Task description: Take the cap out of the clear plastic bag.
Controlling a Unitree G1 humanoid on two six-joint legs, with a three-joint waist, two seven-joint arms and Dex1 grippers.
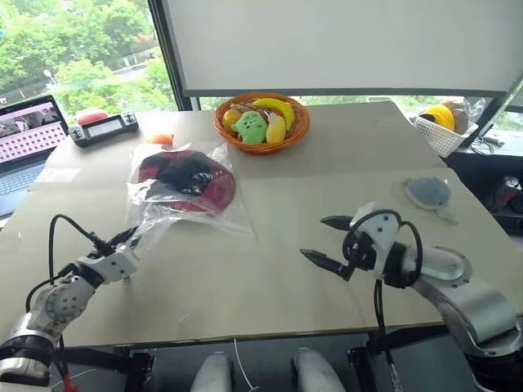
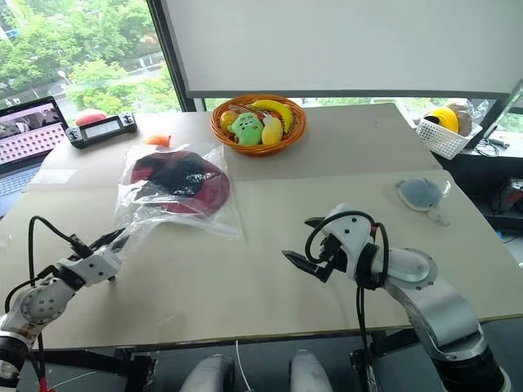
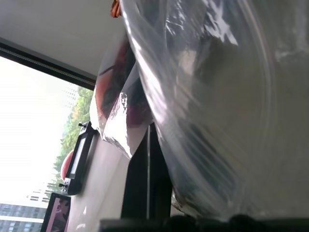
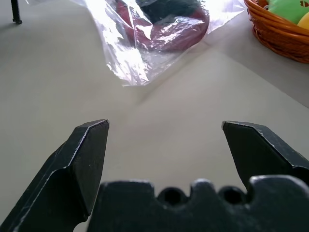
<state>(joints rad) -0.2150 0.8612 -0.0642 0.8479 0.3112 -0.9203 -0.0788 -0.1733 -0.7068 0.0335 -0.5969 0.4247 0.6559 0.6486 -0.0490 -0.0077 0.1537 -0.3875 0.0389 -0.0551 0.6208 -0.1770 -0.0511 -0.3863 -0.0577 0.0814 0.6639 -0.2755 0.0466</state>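
Crinkly clear plastic bag (image 1: 176,192) veils the cap (image 1: 188,180); beside it, the left end effector (image 1: 129,237) grip is unreadable; right end effector (image 1: 325,242) gapes wide.

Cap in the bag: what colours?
Dark red with a black crown; the cap shows best in the left eye view.
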